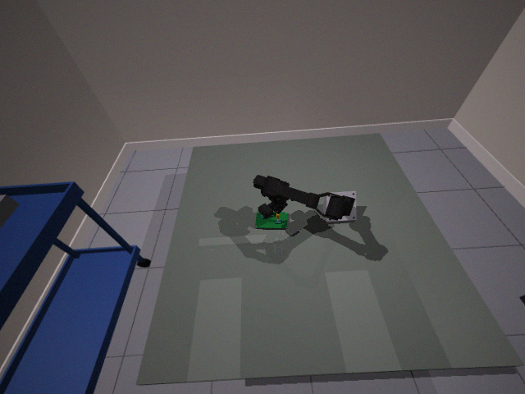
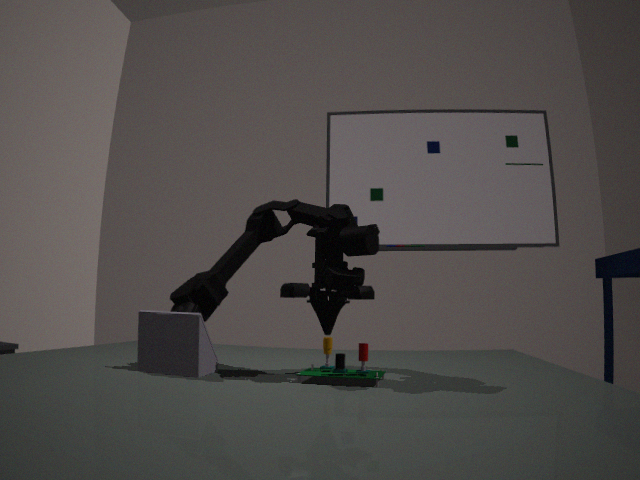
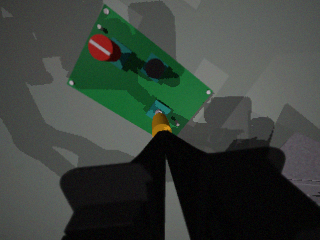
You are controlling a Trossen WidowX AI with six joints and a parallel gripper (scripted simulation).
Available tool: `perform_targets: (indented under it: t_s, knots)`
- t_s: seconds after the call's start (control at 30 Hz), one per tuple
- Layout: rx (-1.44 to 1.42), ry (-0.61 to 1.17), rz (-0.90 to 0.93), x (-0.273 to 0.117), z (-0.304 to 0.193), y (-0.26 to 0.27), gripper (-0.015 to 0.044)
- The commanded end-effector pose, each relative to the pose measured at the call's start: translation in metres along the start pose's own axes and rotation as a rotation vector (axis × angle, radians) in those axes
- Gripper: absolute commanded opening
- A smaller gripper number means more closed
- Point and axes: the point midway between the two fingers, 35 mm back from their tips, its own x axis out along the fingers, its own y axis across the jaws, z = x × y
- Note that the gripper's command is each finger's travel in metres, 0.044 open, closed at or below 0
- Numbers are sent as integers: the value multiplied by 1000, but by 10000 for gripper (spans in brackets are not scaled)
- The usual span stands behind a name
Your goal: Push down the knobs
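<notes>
In the exterior view, from the left, the arm's pale base stands on the tabletop. Then come the jaws, closed on nothing, pointing down just above the yellow knob. It stands raised on its shaft on the green circuit board. Next, the black knob sits low; the red knob, rightmost on the board, is raised too.
</notes>
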Motion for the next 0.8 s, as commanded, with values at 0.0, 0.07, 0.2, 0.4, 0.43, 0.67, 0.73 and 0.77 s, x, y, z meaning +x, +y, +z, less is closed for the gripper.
perform_targets:
  t_s: [0.0, 0.07, 0.2, 0.4, 0.43, 0.67, 0.73, 0.77]
  knots:
    - [2, 1, 4, 1, 0, 1, 0]
    - [2, 1, 4, 1, 0, 1, 0]
    - [2, 1, 4, 2, 0, 1, 0]
    - [2, 1, 4, 4, 0, 1, 0]
    - [2, 1, 4, 4, 0, 1, 0]
    - [2, 1, 5, 6, 0, 1, 0]
    - [2, 1, 5, 6, 0, 1, 0]
    - [2, 1, 5, 6, 0, 1, 0]
